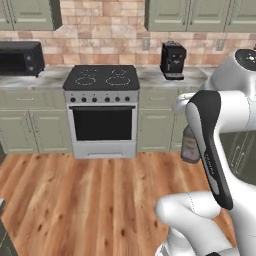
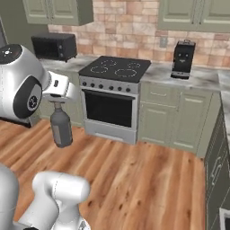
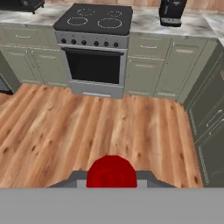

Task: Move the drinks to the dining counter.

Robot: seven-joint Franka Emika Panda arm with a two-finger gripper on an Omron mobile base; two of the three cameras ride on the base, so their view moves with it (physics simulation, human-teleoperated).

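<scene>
I've got the bottle [image 2: 61, 127] by its red cap [image 3: 111, 171], my claw [image 2: 57, 104] pinched on the neck, hanging in mid-air over the wood floor [image 2: 134, 175] facing the stove [image 2: 112, 96], and with such a high, narrow hold I reckon a sharp swing could slip it loose.

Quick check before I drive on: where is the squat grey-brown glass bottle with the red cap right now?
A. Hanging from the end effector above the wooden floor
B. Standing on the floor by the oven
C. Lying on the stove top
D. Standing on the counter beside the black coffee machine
A: the squat grey-brown glass bottle with the red cap hangs by its neck from the end effector, clear of the wooden floor, in front of the stove.
</scene>
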